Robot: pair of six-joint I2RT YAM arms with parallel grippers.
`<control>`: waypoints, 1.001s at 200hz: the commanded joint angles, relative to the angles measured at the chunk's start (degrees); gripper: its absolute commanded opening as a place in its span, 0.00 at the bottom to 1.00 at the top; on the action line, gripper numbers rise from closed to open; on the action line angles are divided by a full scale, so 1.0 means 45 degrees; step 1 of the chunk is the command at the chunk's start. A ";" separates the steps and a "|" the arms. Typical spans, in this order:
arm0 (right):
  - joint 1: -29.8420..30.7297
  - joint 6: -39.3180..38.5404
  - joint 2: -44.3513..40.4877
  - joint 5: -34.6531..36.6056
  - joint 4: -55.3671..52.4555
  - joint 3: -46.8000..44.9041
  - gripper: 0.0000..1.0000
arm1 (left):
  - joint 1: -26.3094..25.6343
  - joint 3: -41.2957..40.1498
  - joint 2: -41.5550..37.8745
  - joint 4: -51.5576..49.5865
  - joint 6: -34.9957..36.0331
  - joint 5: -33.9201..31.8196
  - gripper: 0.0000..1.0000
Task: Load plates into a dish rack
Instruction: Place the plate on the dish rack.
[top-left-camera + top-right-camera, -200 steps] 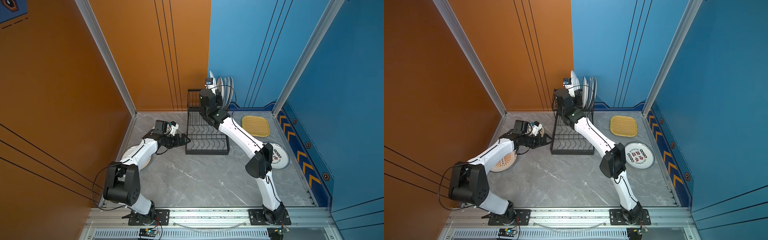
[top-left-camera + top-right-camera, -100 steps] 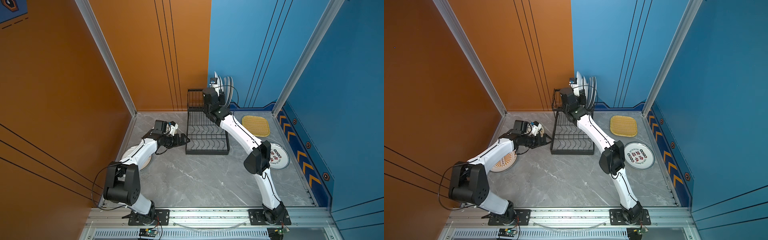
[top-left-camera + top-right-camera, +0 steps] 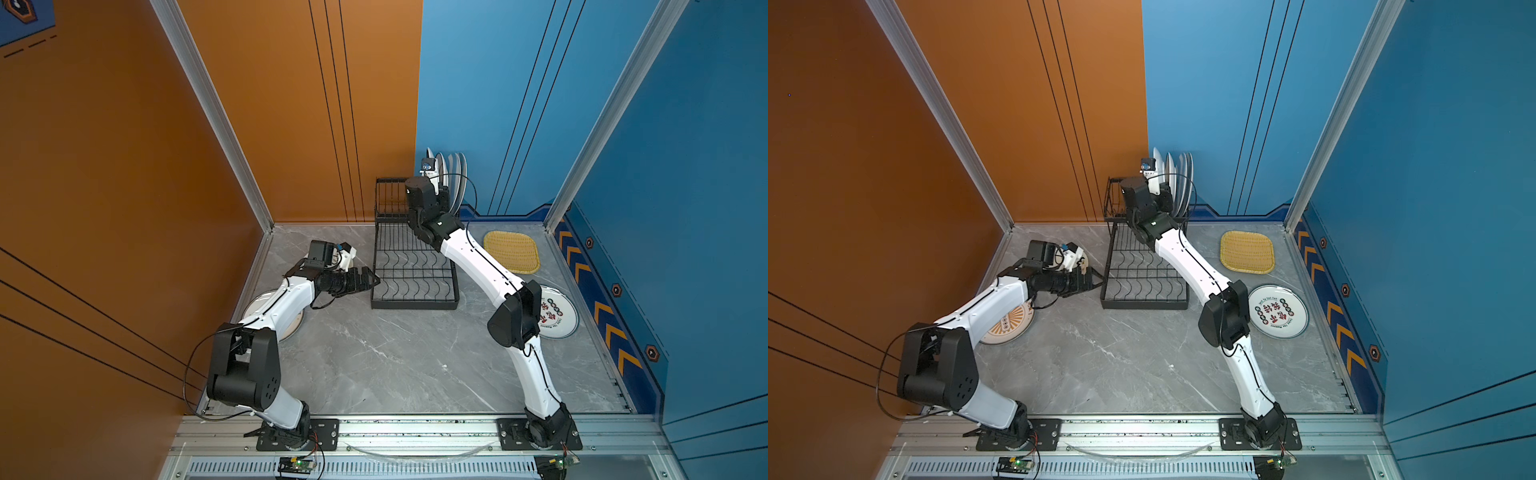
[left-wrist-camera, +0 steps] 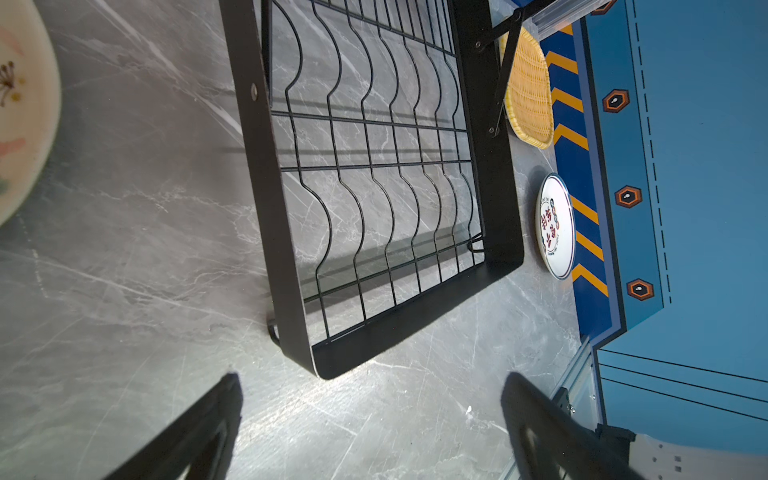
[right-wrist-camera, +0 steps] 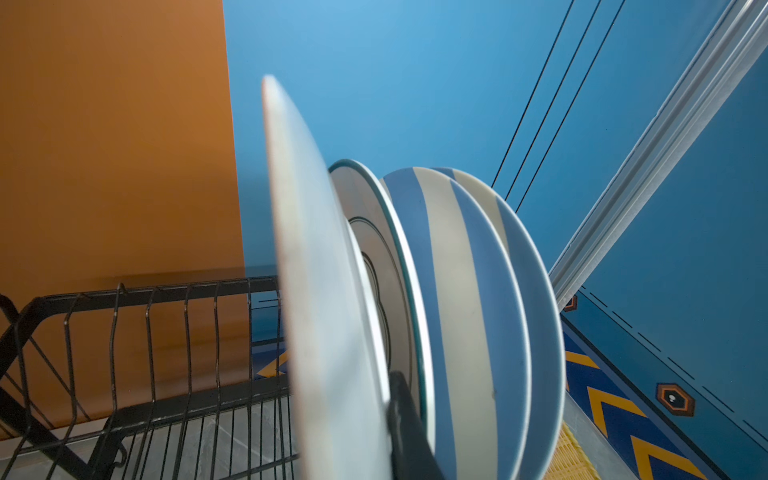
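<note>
At the far left of both top views, a cream plate [image 3: 1011,328] with an orange sunburst lies flat on the grey surface [image 3: 395,365]. It is half under my left forearm and close to the foot of the orange wall.

Right of it, my left gripper [image 3: 372,277] hangs low just beside the left edge of the dish rack [image 3: 415,303]. I cannot see it touching the rack. Its jaws stand wide apart with nothing between them. In the left wrist view only bare marble lies between my fingers [image 4: 208,428] and the rack's near corner. The wavy slots of the rack's flat lower tier are all open. The surface in front of the rack is open too, with wide room between my two arms.

At the upper middle, my right gripper [image 5: 386,399] is up at the rack's raised rear basket. Its jaws are clamped on the lower rim of a pale plate [image 5: 307,249] standing on edge. I cannot tell whether that rim sits in the wires. Left of it the basket's slot wires stand free. Just right of it, packed close, stand a white plate [image 5: 374,216] with a teal rim and two striped plates [image 5: 453,291], the last nearest the blue wall.

Further right, the yellow woven tray [image 3: 512,251] lies flat near the back corner, apart from the rack. Below it the printed plate [image 3: 1278,311] lies flat beside the chevron strip, with my right elbow over its left edge.
</note>
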 commanded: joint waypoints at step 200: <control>0.0905 0.1792 -0.3832 -0.1625 -0.2897 -0.1719 0.59 | -0.0962 0.1071 0.2379 0.0075 -0.0106 -0.2404 0.87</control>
